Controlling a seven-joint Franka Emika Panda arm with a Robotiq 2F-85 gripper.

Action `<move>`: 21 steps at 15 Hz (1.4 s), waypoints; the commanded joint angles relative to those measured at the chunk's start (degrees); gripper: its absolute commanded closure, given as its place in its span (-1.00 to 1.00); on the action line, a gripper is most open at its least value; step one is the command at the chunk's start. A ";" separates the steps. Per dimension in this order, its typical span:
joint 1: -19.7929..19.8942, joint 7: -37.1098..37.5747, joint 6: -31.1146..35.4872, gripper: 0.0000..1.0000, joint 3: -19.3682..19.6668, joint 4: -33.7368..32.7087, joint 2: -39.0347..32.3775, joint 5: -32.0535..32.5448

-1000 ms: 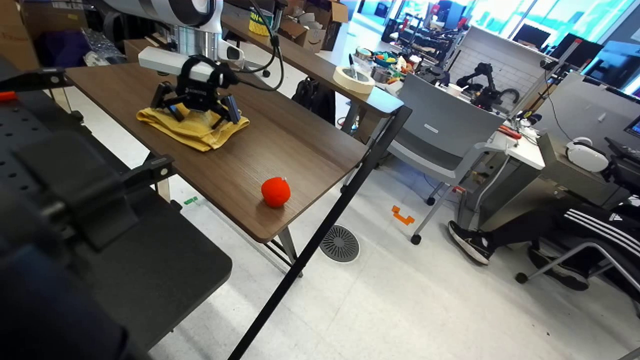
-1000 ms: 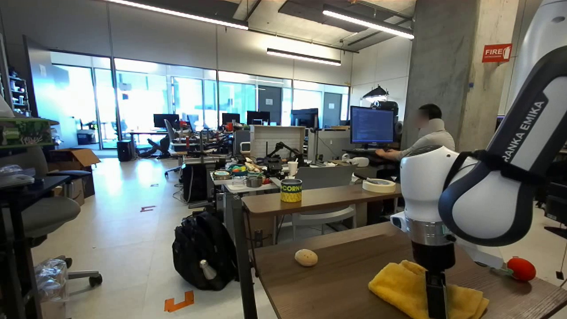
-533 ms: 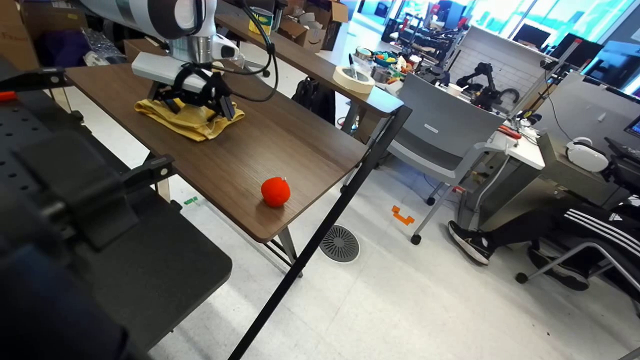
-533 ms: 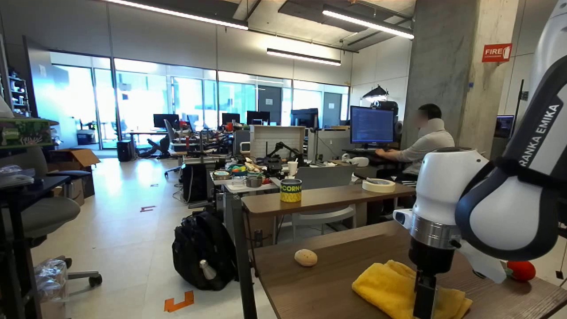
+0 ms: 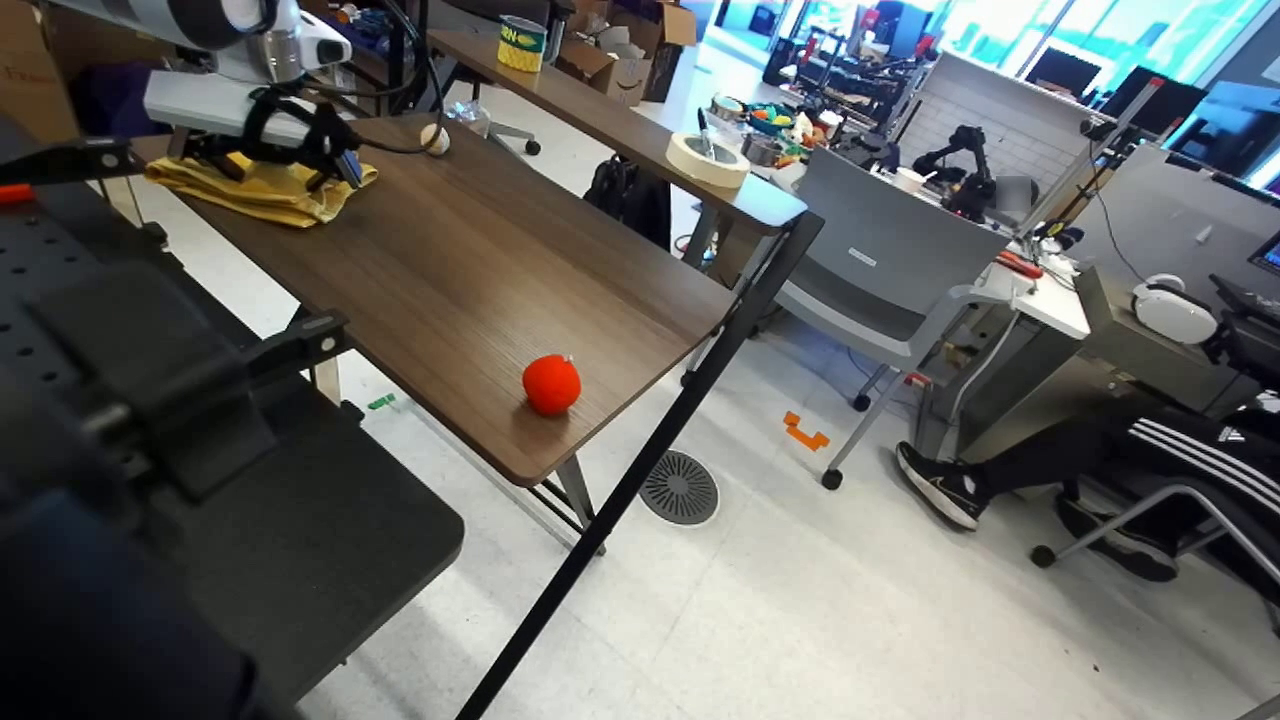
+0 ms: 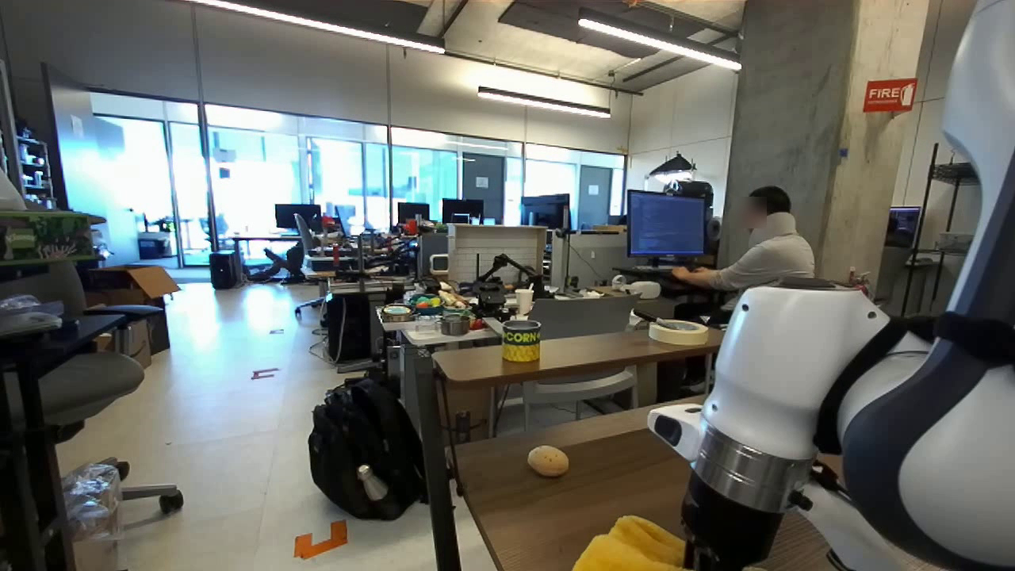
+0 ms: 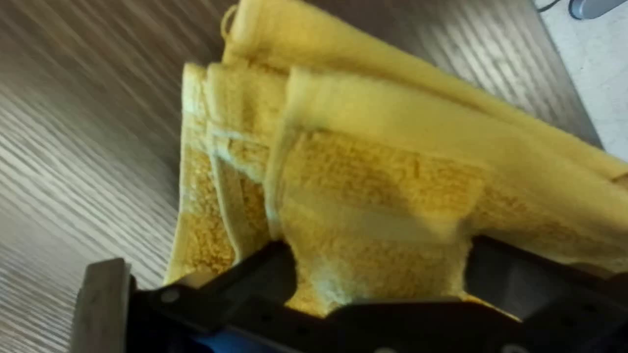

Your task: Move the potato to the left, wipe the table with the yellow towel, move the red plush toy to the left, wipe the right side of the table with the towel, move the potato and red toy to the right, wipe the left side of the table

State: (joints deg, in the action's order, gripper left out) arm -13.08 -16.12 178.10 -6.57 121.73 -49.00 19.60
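Yellow towel lies folded beneath the widely spread end effector

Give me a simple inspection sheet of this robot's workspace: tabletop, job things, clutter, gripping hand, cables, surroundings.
Surface: table, brown wood-grain top, partly hidden behind the robot arm.
Yellow towel: folded in layers, on the table.
Potato: on the table, apart from the towel.
Red plush toy: on the table, near one end.
Clutter: corn tin and tape roll on the raised shelf beside the table.
Gripper: open, spread wide, down on the towel.
Cables: black cable hanging in a loop by the robot arm.
Surroundings: black backpack, grey chair, person at a monitor.
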 commanded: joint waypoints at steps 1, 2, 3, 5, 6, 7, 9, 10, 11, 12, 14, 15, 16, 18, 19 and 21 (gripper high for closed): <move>-1.75 0.63 0.77 -1.00 1.52 -3.81 -4.13 -0.62; -0.23 0.70 -0.16 -1.00 1.40 -3.98 -4.08 -1.13; 1.26 1.20 -0.10 -1.00 2.51 -3.73 -3.83 -1.81; 4.59 2.39 0.05 -1.00 3.82 -3.50 -3.36 -3.57; 6.42 2.69 0.01 -1.00 4.31 -3.64 -3.17 -4.32; 8.88 2.69 -0.02 -1.00 4.50 -4.05 -3.23 -5.08; 14.17 2.63 -0.66 -1.00 4.68 -5.32 -3.86 -6.60; 16.71 2.71 -0.85 -1.00 4.90 -6.06 -4.37 -7.42; 18.72 3.17 -1.51 -1.00 4.62 -7.19 -5.22 -8.44; 19.96 3.17 -1.93 -1.00 4.14 -7.52 -5.14 -8.89; 20.50 2.81 -2.21 -1.00 2.69 -8.10 -5.42 -8.73; 19.88 2.76 -2.09 -1.00 1.63 -8.14 -5.48 -8.47; 18.90 2.79 -2.43 -1.00 0.44 -7.88 -5.29 -8.34; 15.92 3.16 -2.18 -1.00 -1.32 -8.01 -5.66 -8.15; 14.70 3.02 -2.37 -1.00 -2.35 -8.07 -5.74 -8.00; 10.20 3.99 -1.89 -1.00 -3.11 -9.53 -6.86 -8.19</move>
State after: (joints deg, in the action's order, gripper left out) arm 2.25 -13.32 177.14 -8.27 115.60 -51.77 12.06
